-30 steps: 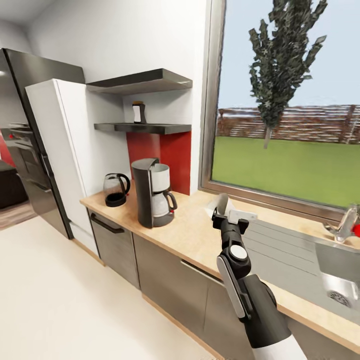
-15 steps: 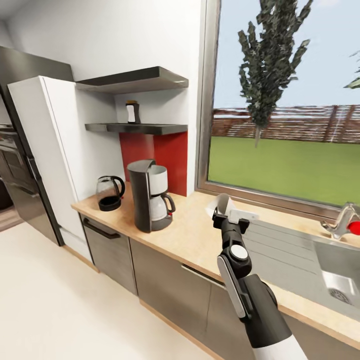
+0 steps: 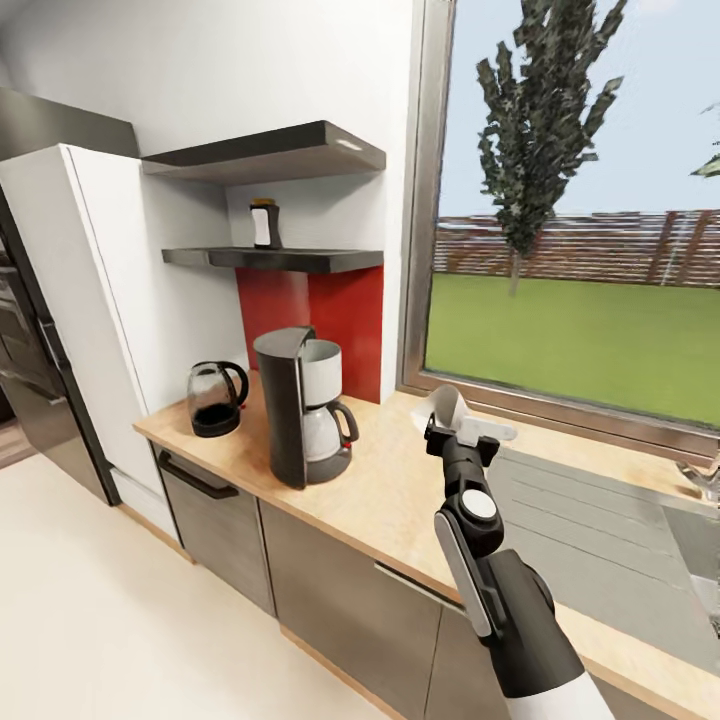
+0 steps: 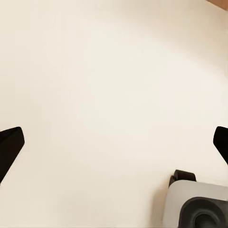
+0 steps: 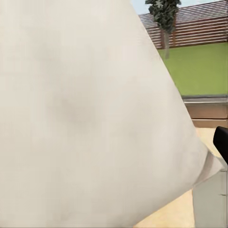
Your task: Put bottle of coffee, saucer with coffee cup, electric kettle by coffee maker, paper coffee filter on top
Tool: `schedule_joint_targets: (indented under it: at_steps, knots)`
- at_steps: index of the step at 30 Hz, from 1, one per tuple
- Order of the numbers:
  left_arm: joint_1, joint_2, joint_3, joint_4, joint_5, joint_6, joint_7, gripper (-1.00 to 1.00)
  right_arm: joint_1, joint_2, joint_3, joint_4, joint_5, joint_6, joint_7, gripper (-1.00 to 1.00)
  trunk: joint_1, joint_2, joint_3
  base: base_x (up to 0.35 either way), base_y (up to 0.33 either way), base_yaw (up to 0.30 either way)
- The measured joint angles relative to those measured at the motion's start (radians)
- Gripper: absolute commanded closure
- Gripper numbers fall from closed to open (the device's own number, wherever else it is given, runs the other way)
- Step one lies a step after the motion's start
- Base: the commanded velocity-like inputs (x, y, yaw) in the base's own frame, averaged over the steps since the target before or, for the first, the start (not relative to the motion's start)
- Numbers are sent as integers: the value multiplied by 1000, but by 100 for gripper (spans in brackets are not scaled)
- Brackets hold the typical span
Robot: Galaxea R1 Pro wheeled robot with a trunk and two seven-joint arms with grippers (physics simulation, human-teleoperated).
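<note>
Over the last second the whole head view had swung and drawn a little closer to the counter, so the camera had moved, not the objects, which suggested the robot was lining up on the coffee maker. The right gripper was pinching the paper coffee filter, a pale creased cone held above the kitchen countertop beside the coffee maker. The left gripper's fingers were spread wide over bare floor.
</note>
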Motion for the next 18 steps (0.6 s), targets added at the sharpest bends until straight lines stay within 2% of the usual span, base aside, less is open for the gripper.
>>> schedule_joint_targets:
  at_steps: [8,13,15,18]
  knots:
    - [8,4,-1,24,1,10,5,-100,0,3,1,5,-2,23,0,100,0,0,2,10,0,-71]
    - [16,6,-3,127,-4,9,4,-100,-1,12,2,3,-4,149,3,100,0,0,2,0,0,-3]
    - [19,7,-4,163,-6,12,5,-100,-7,23,4,3,-7,209,4,100,0,0,2,0,0,0]
    - [32,14,-8,195,-8,16,6,-100,-52,23,4,3,-40,286,5,100,0,0,2,0,0,0]
